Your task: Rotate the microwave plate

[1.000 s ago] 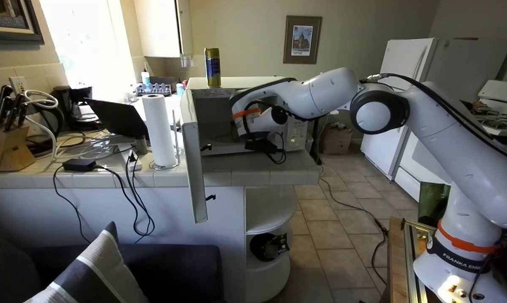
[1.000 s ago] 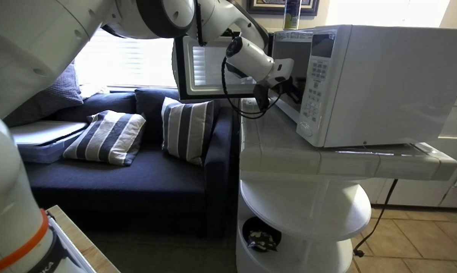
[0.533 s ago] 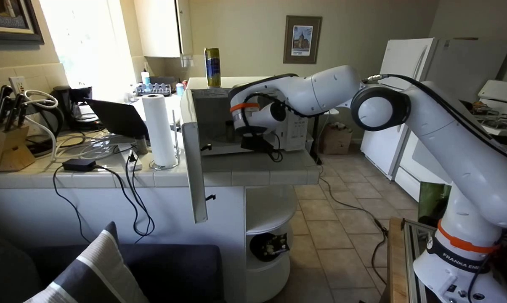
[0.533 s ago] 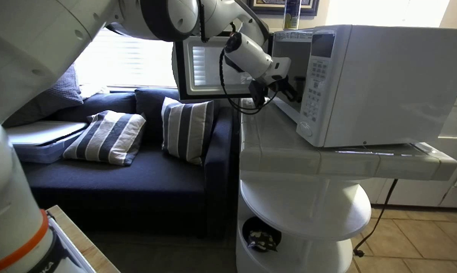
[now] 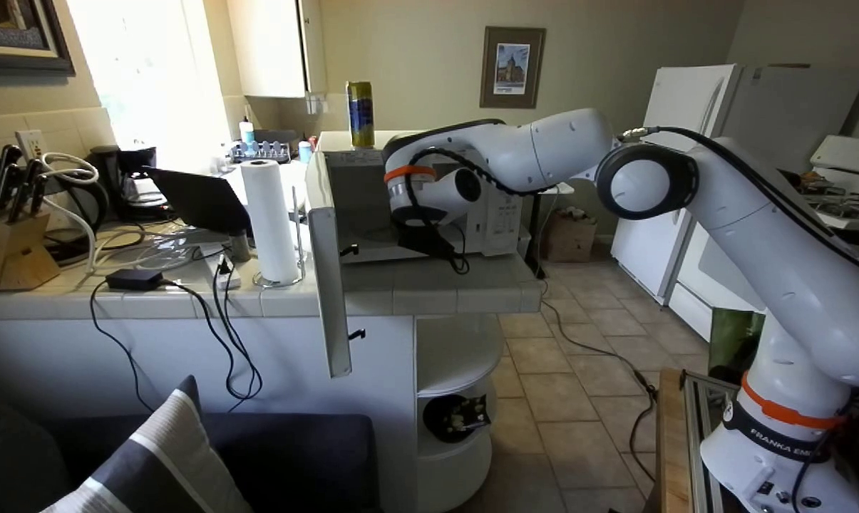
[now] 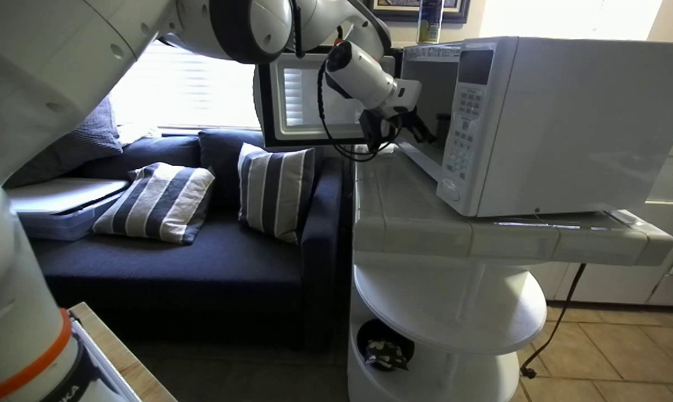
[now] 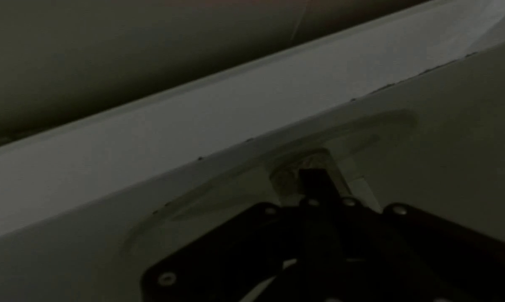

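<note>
- The microwave [image 6: 582,128] stands close to the end edge of the white-tiled worktop [image 6: 397,190], above the rounded shelves [image 6: 453,301].
- Its door [image 5: 329,285] is swung wide and juts past the worktop edge facing the dark blue sofa [image 6: 202,268].
- In the dim wrist view the microwave plate [image 7: 239,188] shows as a faint round outline on the cavity floor, just inside the pale front sill [image 7: 218,117].
- A dark cup [image 7: 289,180] appears within that outline; its foot is hidden.
- The robot arm [image 5: 564,157] reaches to the open cavity. Its jaws are together, overlapping the cup in the wrist view; whether they touch it, I cannot tell.
- A tall gold-and-blue can [image 5: 360,114] stands upright on the microwave, toward the hinge side.
- Along the sofa-facing edge are the paper towel roll [image 5: 269,221], beside the door, and a black power adapter [image 5: 135,279].
</note>
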Robot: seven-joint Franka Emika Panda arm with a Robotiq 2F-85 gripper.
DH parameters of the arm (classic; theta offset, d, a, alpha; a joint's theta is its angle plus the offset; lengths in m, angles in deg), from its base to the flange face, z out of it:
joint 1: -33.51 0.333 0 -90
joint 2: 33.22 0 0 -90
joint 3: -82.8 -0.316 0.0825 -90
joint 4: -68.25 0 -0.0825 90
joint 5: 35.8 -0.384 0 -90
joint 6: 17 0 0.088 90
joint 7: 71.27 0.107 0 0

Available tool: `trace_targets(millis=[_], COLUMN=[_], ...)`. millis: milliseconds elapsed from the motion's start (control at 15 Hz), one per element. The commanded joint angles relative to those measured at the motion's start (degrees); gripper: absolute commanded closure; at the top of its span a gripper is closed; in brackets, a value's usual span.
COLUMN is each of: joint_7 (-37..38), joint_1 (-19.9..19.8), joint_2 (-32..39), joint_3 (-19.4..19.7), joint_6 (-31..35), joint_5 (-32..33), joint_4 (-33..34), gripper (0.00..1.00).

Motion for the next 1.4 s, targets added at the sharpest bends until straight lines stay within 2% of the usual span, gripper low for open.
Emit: trace_targets(millis=[0, 400, 733, 933, 1067, 1333], joint_7=[-0.9, -1.2, -8.2, -11.3, -11.9, -7.0], joint_1=[-1.0, -0.9, -2.7, -3.3, -3.6, -2.9], joint_2=[0.8, -0.9, -3.4, -3.1, -2.4, -0.4], joint_3=[-1.8, -2.8, -6.8, -7.8, -7.5, -4.1], joint_6=[-0.6, 2.0, 10.3, 15.2, 17.1, 14.9], joint_5=[-1.4, -1.7, -5.8, -7.0, -6.6, -2.1], joint_4=[2.0, 1.7, -0.3, 0.9, 1.7, 3.0], gripper=[1.00, 1.00, 1.00, 1.00, 1.00, 1.00])
